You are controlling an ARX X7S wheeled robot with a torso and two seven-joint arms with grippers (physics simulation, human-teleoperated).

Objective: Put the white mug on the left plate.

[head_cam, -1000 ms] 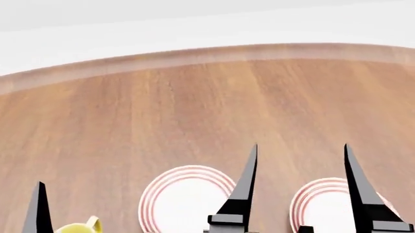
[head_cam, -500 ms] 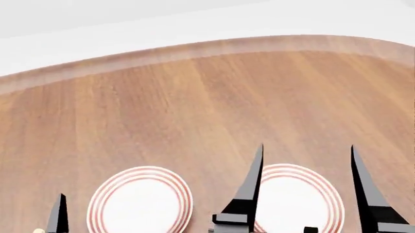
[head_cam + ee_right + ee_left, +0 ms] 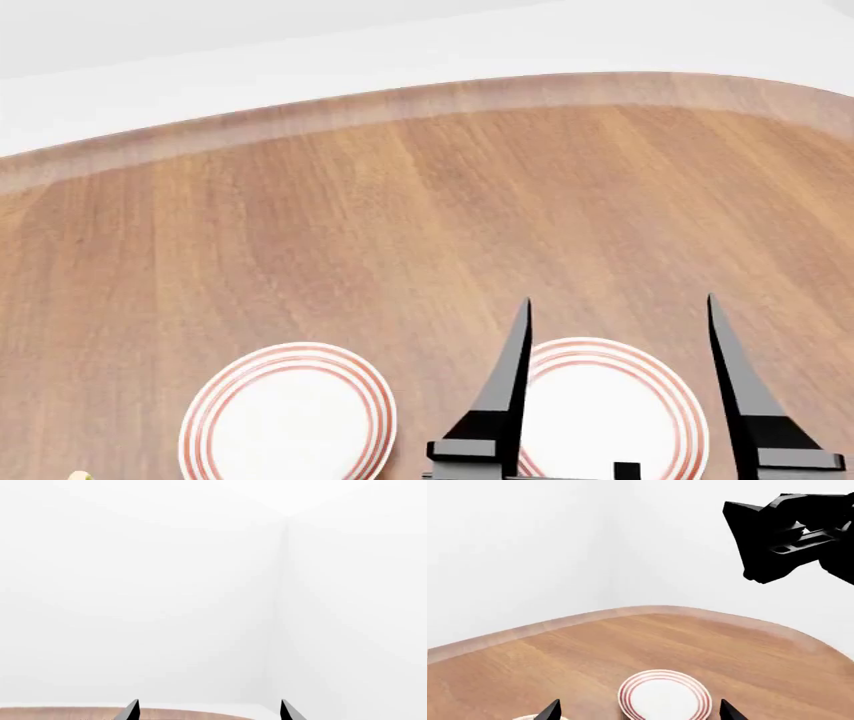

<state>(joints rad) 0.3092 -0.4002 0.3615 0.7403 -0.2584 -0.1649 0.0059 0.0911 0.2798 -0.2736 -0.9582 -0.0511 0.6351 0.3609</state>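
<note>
- The round brown wooden table [image 3: 400, 200] stands by plain white walls [image 3: 167, 580]; the left white red-ringed plate [image 3: 288, 420] lies near the twin right plate [image 3: 614, 415]; the white mug is not visible
- The black right gripper [image 3: 617, 330] is spread wide over the right plate, holding nothing; the left gripper [image 3: 639, 711] also has its tips far apart, empty

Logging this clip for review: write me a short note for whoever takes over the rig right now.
Right gripper: open, empty, raised over the right plate.
Left gripper: open, empty, only its fingers' tips showing in its wrist view.
Left plate: bare, on the wooden table.
White mug: not in any view, so nothing is done.
Left to do: find the mug, grasp it, set it on the left plate.
</note>
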